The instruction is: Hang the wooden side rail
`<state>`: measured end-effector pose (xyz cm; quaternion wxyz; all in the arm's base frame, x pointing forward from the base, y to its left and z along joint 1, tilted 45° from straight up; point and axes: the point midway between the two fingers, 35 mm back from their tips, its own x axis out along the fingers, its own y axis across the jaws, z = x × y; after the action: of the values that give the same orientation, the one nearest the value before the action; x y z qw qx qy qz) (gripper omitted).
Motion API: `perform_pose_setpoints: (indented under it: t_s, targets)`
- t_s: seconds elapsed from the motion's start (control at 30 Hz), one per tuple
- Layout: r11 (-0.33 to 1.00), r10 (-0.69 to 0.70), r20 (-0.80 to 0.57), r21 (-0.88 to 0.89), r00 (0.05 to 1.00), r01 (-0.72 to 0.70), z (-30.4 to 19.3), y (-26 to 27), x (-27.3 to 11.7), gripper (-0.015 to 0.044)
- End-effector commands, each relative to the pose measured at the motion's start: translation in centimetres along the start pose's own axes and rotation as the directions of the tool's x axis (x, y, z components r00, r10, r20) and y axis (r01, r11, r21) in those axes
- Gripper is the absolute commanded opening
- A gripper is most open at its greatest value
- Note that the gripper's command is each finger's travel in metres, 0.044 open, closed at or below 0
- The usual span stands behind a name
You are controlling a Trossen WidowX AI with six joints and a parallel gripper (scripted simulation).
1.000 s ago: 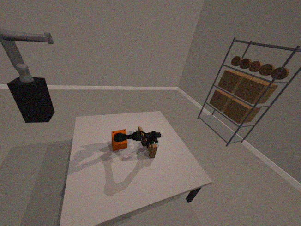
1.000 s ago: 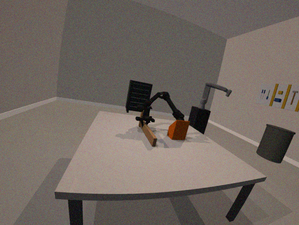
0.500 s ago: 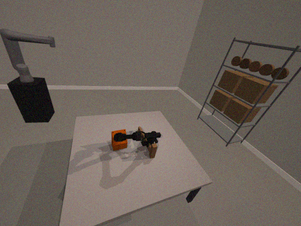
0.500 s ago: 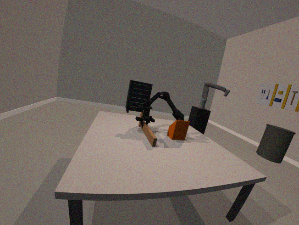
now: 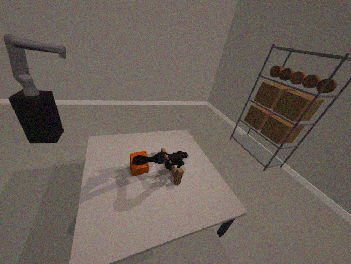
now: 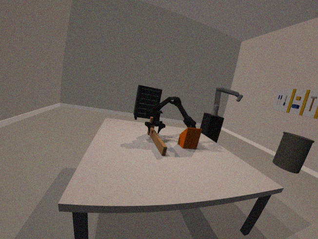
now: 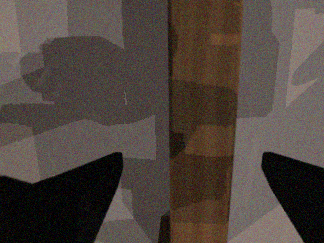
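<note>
The wooden side rail (image 5: 163,150) (image 6: 158,141) (image 7: 202,109) stands on edge, with its far end low at the table. Its other end meets the upright headboard post (image 5: 178,176) (image 6: 151,119). The steel hooks and the slot's pins are hidden, so I cannot tell whether the hooks sit on the pins. My gripper (image 6: 153,130) (image 7: 190,159) is open around the rail near the post. In the wrist view its black fingertips stand apart on both sides of the rail, with a gap on each side and nothing held.
The arm's orange base block (image 5: 139,169) (image 6: 191,138) stands on the table (image 5: 135,221) (image 6: 167,179), beside the rail. Off the table are a grey jointed arm on a black pedestal (image 5: 39,119) (image 6: 211,126) and a shelf rack with boxes.
</note>
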<state>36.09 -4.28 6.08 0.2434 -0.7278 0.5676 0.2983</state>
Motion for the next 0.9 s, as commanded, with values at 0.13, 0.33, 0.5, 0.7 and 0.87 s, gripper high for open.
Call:
perform_pose_setpoints:
  t_s: [0.13,0.33,0.5,0.7,0.87]
  targets:
    - [1.000,-0.014,-0.010,0.014,1.000,0.015,-0.1,-0.2,-1.7,0.0440]
    - [1.000,-0.014,-0.008,0.013,1.000,0.015,2.7,-0.4,-1.7,0.0440]
    - [1.000,-0.021,-0.005,0.008,1.000,0.021,2.5,-0.5,-1.9,0.0440]
    - [1.000,-0.021,-0.005,0.008,1.000,0.021,2.5,-0.5,-1.9,0.0440]
    - [1.000,-0.021,-0.005,0.008,1.000,0.021,2.5,-0.5,-1.9,0.0440]
